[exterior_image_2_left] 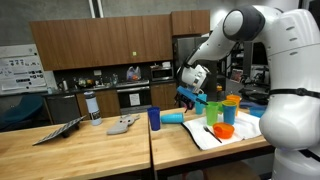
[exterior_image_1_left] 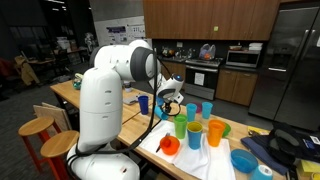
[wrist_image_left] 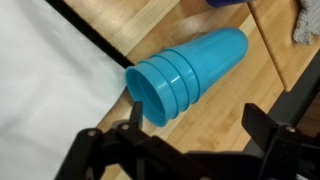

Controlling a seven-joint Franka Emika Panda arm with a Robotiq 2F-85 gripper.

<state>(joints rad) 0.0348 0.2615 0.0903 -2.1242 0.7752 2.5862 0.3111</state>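
A stack of light blue cups (wrist_image_left: 190, 70) lies on its side on the wooden table, its open mouth toward the edge of a white mat (wrist_image_left: 50, 90). It also shows in an exterior view (exterior_image_2_left: 174, 117). My gripper (wrist_image_left: 198, 125) hovers just above it, open and empty, with one finger by the cups' rim and the other over bare wood. The gripper shows in both exterior views (exterior_image_1_left: 168, 100) (exterior_image_2_left: 190, 95). A dark blue cup (exterior_image_2_left: 154, 119) stands upright just beside the stack.
On the white mat (exterior_image_2_left: 205, 138) stand green (exterior_image_1_left: 181, 127), orange (exterior_image_1_left: 216, 132) and blue (exterior_image_1_left: 193, 113) cups and an orange bowl (exterior_image_1_left: 169, 145), and just beside the mat a blue bowl (exterior_image_1_left: 244, 160). A bottle (exterior_image_2_left: 94, 107), a grey cloth (exterior_image_2_left: 123, 124) and a dark flat device (exterior_image_2_left: 60, 130) lie further along the table.
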